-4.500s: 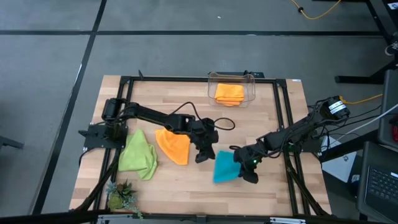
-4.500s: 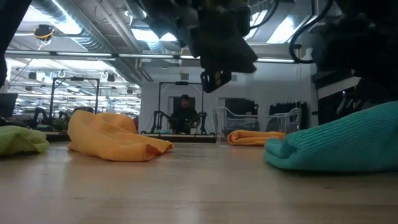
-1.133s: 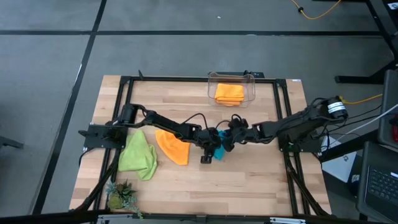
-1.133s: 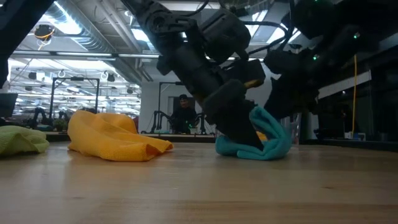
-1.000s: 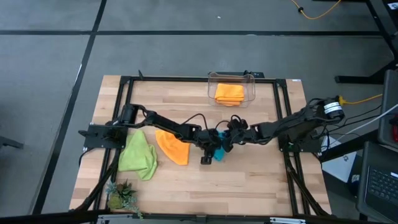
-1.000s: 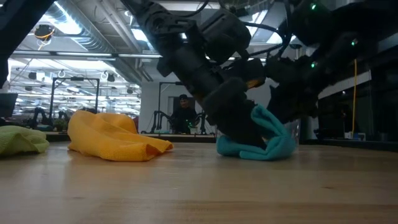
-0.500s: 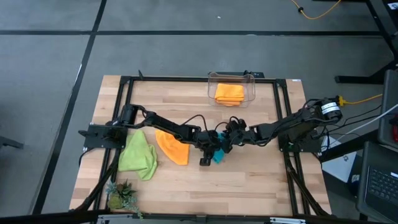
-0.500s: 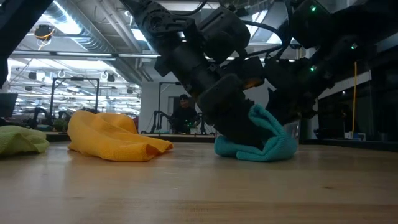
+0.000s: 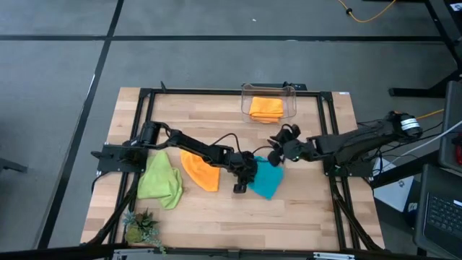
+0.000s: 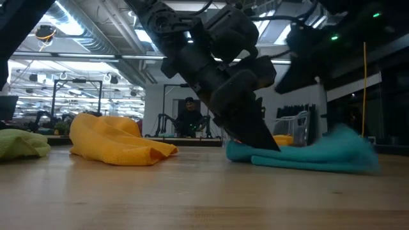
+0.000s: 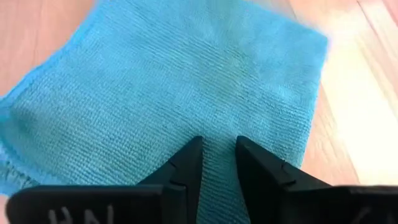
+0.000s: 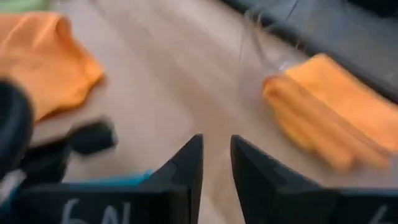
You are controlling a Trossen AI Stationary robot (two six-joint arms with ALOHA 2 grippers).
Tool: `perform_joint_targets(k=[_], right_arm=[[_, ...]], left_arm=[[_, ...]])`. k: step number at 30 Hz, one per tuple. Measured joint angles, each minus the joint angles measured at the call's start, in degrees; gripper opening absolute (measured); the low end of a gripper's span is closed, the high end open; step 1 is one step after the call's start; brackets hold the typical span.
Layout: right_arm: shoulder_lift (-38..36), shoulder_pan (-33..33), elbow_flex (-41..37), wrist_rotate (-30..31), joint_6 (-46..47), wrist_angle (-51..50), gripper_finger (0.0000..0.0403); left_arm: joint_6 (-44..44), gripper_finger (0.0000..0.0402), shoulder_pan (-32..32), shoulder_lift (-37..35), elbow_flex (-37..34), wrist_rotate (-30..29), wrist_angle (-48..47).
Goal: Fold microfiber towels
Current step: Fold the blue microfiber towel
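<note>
The turquoise towel (image 9: 269, 180) lies spread flat on the table at its middle; it also shows in the low view (image 10: 313, 157). My left gripper (image 9: 244, 178) is part open and stands on the towel's left end. My right gripper (image 9: 277, 153) is part open and empty, raised just beyond the towel's far edge. An orange towel (image 9: 201, 170) and the lime green towel (image 9: 160, 178) lie crumpled at the left. A second orange towel (image 9: 266, 108) lies folded in a clear bin. My left gripper presses its fingertips (image 11: 198, 149) down on the towel's top face near its left end (image 11: 217, 127), slanting down from the table's left. The cloth under them (image 10: 246, 152) lies flat on the table.
The clear bin (image 9: 245, 101) stands at the far edge. A small green plant (image 9: 141, 228) stands at the near left corner. A black frame (image 9: 333, 144) runs round the table. Bare wood lies near of and to the right of the turquoise towel.
The turquoise towel has gone from a bunched heap to lying spread flat, its right part opened out toward the table's right and near side, its left end staying under my left gripper. My right gripper has risen from the towel and drawn toward the far side.
</note>
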Motion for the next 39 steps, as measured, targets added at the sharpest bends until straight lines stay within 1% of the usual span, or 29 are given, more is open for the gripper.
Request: perform_joint_targets(k=[3, 7, 9, 10, 12, 15, 20, 22, 26, 29, 32, 39], right_arm=[[-4.6, 0.0, 0.0, -7.8, 7.9, -10.7, 0.0084], [-7.9, 2.2, 0.0, -17.8, 18.3, -25.3, 0.0084], [-7.8, 4.4, -0.2, -21.1, 20.7, -29.6, 0.0084], [-7.5, 5.9, -0.4, -21.9, 21.4, -29.9, 0.0084], [-6.6, 9.3, -1.1, -23.1, 22.2, -27.8, 0.0084], [-5.0, 13.9, -2.8, -23.3, 22.1, -23.0, 0.0084], [-0.8, 19.9, -6.7, -23.5, 22.4, -11.4, 0.0084], [1.3, 21.5, -8.0, -25.1, 22.6, -7.5, 0.0084], [6.2, 23.7, -9.0, -26.0, 25.2, -4.1, 0.0084], [10.1, 24.6, -8.8, -25.4, 25.5, -2.4, 0.0084], [13.7, 25.5, -7.7, -23.4, 25.6, -1.2, 0.0084], [17.7, 26.0, -5.2, -19.7, 23.3, 0.1, 0.0084]], left_arm=[[0.0, 0.0092, 0.0, 0.0, -0.1, -0.2, 0.0], [-0.2, 0.0092, 0.0, 0.0, -0.1, -0.2, -0.1], [-0.2, 0.0092, 0.0, 0.0, -0.1, -0.2, -0.1], [-0.2, 0.0092, 0.0, 0.0, -0.1, -0.2, 0.0], [-0.2, 0.0092, 0.0, 0.0, -0.1, -0.2, 0.1], [0.0, 0.0092, 0.0, 0.0, -0.1, -0.4, 0.9], [2.2, 0.0092, 0.1, -1.2, -0.2, -1.3, 1.2], [3.1, 0.0092, 0.2, -2.0, -0.2, -2.4, 1.1], [6.0, 0.0092, 0.5, -2.4, -0.2, -5.5, 1.0], [6.9, 0.0092, 1.5, -2.4, -0.2, -5.2, 0.7], [6.2, 0.0092, 2.5, -1.6, -0.3, -4.9, -0.9], [6.2, 0.0092, 2.7, -1.2, -0.2, -4.8, -1.0]])
